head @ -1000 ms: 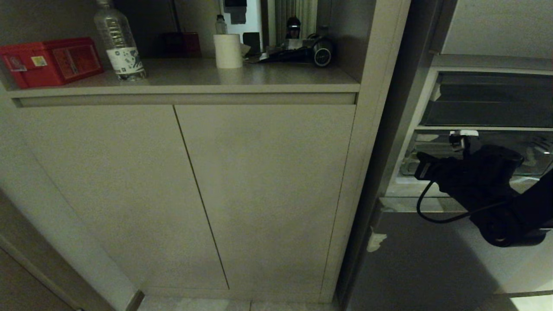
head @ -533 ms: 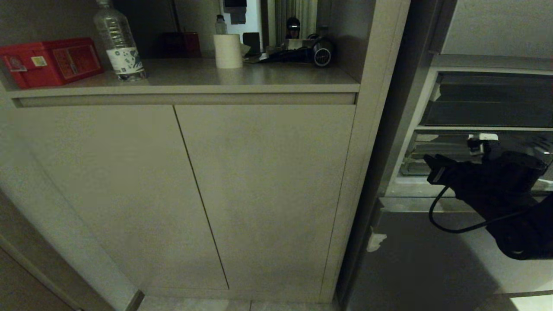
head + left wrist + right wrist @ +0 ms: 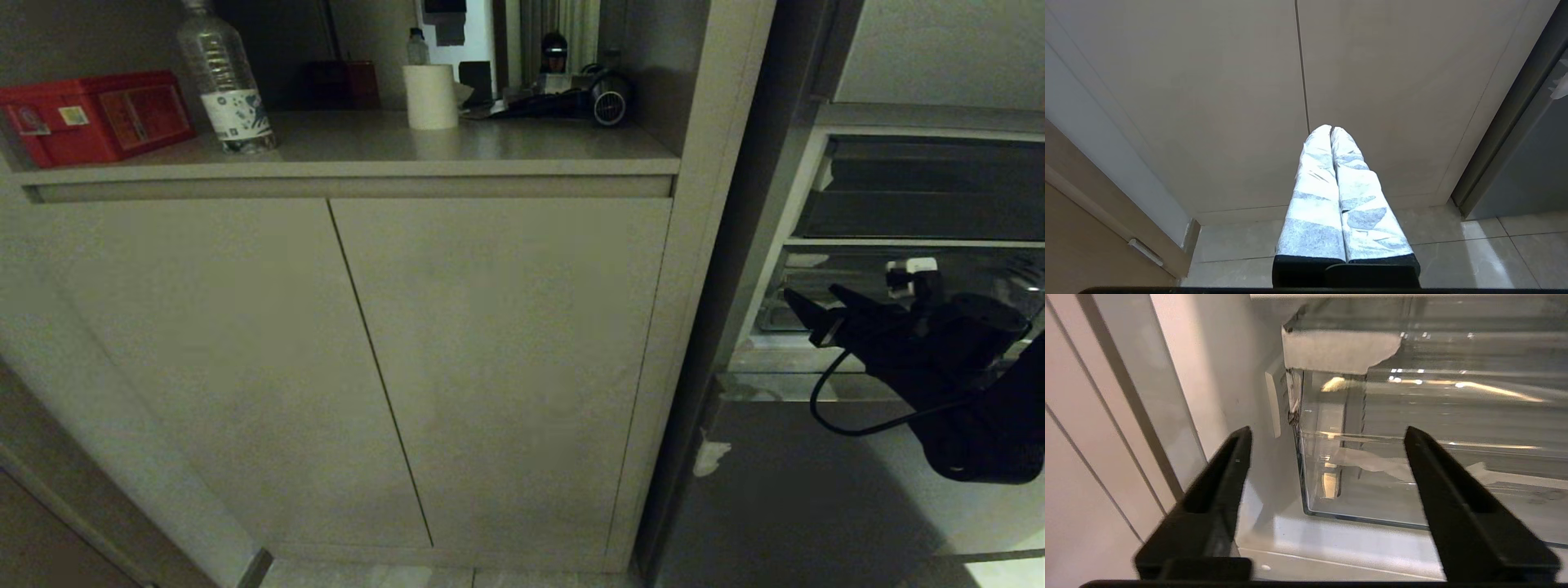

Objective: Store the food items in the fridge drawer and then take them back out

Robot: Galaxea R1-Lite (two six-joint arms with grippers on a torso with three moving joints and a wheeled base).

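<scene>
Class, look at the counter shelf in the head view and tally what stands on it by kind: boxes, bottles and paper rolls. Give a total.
Red box: 1
Bottles: 2, one large, one small
Paper roll: 1
Total: 4

Black claw (image 3: 1327, 445), looped black cable (image 3: 849, 408)

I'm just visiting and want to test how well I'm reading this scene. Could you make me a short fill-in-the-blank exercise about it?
1. The right tool has its fingers spread ____ with nothing between them.
2. It points at a corner of the fridge drawer, which is made of clear ____.
3. On the shelf, the red box stands beside a water ____.
4. The left tool hangs in front of the cabinet doors with its fingers ____.

Missing words: open; plastic; bottle; shut
</scene>
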